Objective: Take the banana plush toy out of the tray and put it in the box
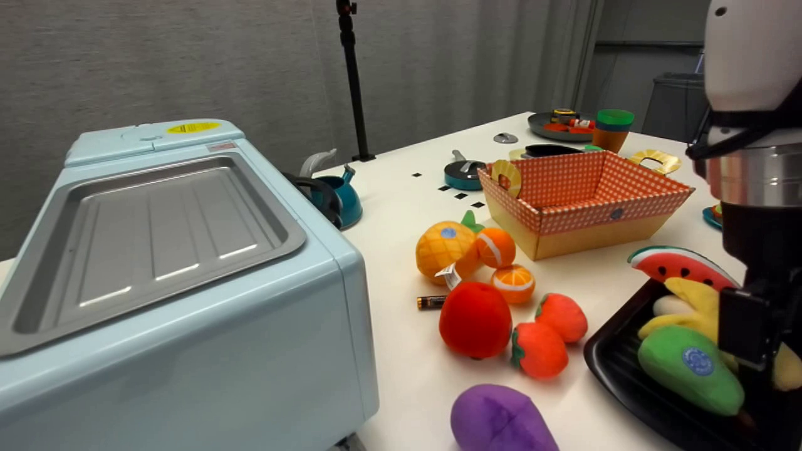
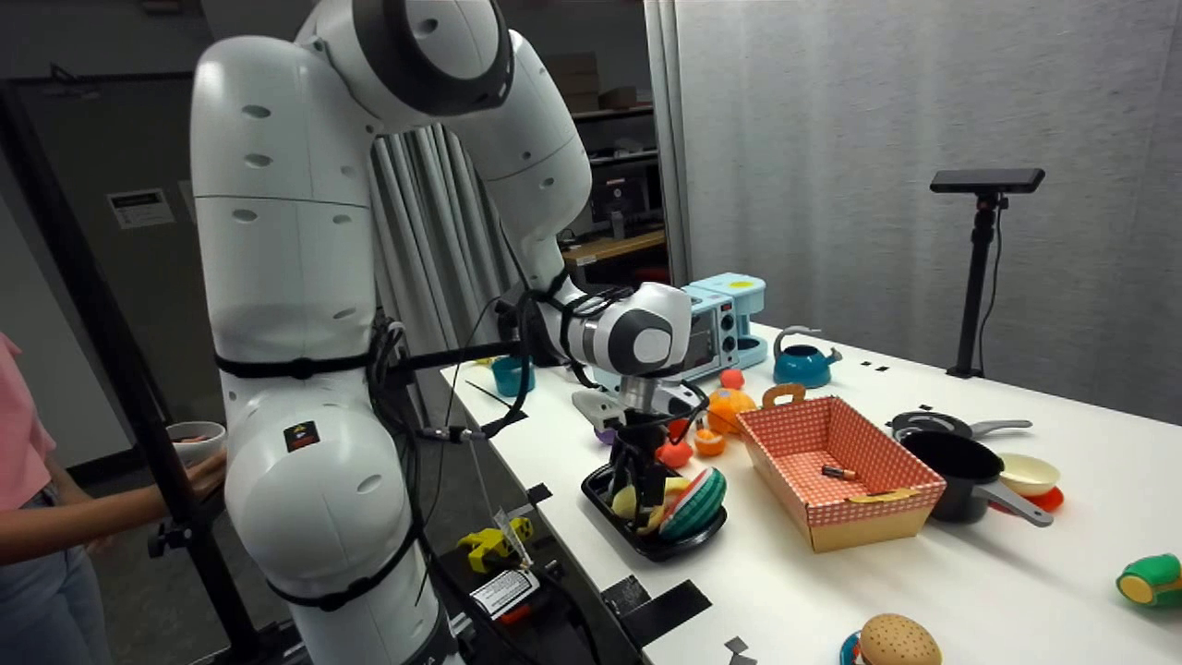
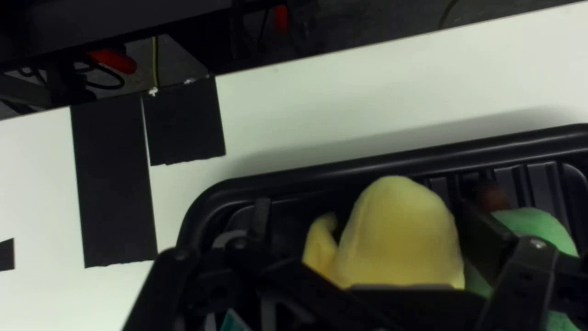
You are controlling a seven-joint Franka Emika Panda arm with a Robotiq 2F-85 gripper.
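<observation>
The yellow banana plush toy (image 1: 698, 307) lies in the black tray (image 1: 626, 393), partly behind my gripper (image 1: 745, 332). It also shows in the wrist view (image 3: 399, 230), standing up between my spread fingers (image 3: 374, 230). The fingers are apart on either side of it; the right finger is close to it, and contact cannot be told. In an exterior view my gripper (image 2: 642, 489) points down into the tray (image 2: 660, 552) and hides much of the banana. The orange checked box (image 1: 601, 237) stands on the table beyond the tray; it also shows in an exterior view (image 2: 868, 528).
A green plush (image 1: 686, 369) and a watermelon slice (image 1: 683, 264) share the tray. Loose plush fruits, including a tomato (image 1: 476, 321) and an eggplant (image 1: 501, 416), lie beside it. A battery (image 2: 838, 472) lies in the box. A light-blue toaster oven (image 1: 313, 351) stands nearby.
</observation>
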